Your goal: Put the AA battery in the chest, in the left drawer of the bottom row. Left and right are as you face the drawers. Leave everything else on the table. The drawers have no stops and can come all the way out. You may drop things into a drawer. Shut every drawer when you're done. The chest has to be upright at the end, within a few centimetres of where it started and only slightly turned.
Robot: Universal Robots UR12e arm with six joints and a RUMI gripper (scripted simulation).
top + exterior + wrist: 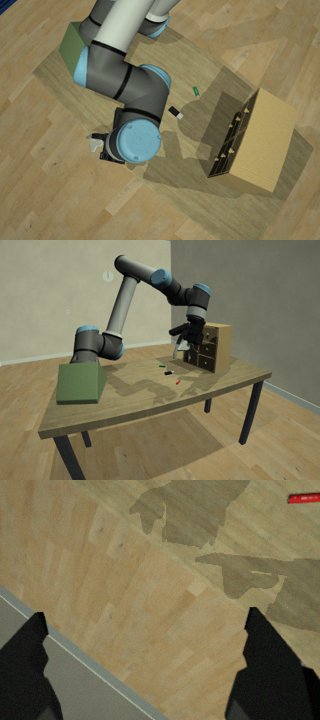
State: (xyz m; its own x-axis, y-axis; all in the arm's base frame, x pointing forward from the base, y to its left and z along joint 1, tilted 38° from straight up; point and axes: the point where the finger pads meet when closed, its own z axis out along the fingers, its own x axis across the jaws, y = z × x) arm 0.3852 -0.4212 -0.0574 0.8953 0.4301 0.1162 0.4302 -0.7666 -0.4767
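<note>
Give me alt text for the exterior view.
A grey and blue robot arm holds its open black gripper above a wooden table, before a tan six-drawer chest; a green battery, a black-and-white block and a small red item lie below.

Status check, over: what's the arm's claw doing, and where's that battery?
Gripper open, empty, raised in front of chest. AA battery lying on table, untouched. All drawers shut. Black-and-white block lies near battery.

Top view: arm hides most of the gripper and green base. Wrist view: red item cut off at right edge.
</note>
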